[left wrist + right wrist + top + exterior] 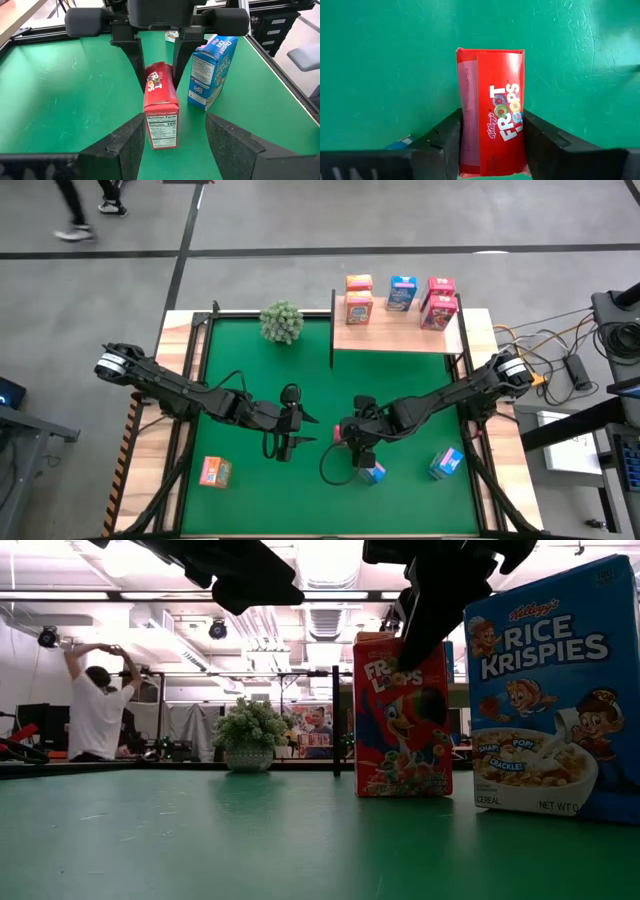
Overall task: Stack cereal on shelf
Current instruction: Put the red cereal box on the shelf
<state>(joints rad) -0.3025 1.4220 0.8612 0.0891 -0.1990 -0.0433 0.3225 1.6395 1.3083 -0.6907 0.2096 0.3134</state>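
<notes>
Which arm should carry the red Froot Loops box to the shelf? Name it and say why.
Right. The right gripper already straddles the red Froot Loops box, fingers on both sides. The left gripper hangs open, apart from it, and the shelf lies on the right arm's side.

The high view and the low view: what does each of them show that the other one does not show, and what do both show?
Only the high view shows the shelf with five cereal boxes on it, an orange box alone on the green mat, and both arms whole, with the left gripper over bare mat.

Only the low view shows the box fronts, Froot Loops and Rice Krispies, and a person in the room behind.

Both show the round plant, the red Froot Loops box with the right gripper at its top, and a blue box beside it.
</notes>
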